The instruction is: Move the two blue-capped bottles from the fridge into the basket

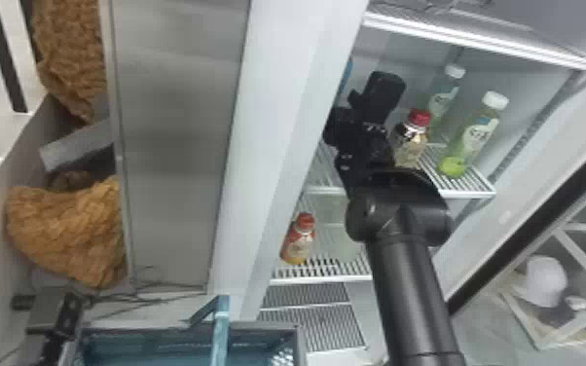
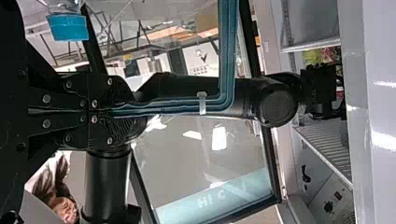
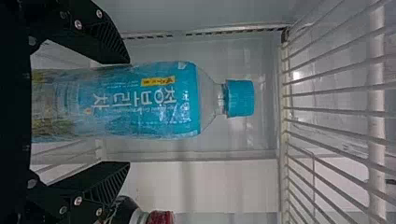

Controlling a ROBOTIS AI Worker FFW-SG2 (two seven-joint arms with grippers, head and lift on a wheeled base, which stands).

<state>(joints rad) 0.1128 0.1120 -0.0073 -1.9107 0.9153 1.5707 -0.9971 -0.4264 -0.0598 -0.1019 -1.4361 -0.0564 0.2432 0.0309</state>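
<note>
- At the lower left of the head view, a rectangular blue plastic basket (image 1: 160, 348) waits; the left gripper (image 2: 121, 112), centre left in its wrist view, has its jaws closed on a bent blue plastic handle, apparently the basket's.
- At the upper left of the left wrist view, a clear plastic bottle with a ribbed blue cap (image 2: 67, 28) probably lies in the basket, so one transfer looks done.
- Across the left and middle of the right wrist view, a blue-labelled clear bottle with a blue cap (image 3: 154, 100) is in the fridge; the right gripper (image 3: 126, 112) has its jaws wide on either side of it. Closing on it, lifting it out and lowering it into the basket are left.
- Hidden, left to right: the first bottle's body is cut off by the left wrist view's top edge; the basket runs out of the head view's bottom; above centre there, a white fridge wall (image 1: 287, 121) covers all but a blue sliver, likely the second bottle.
</note>
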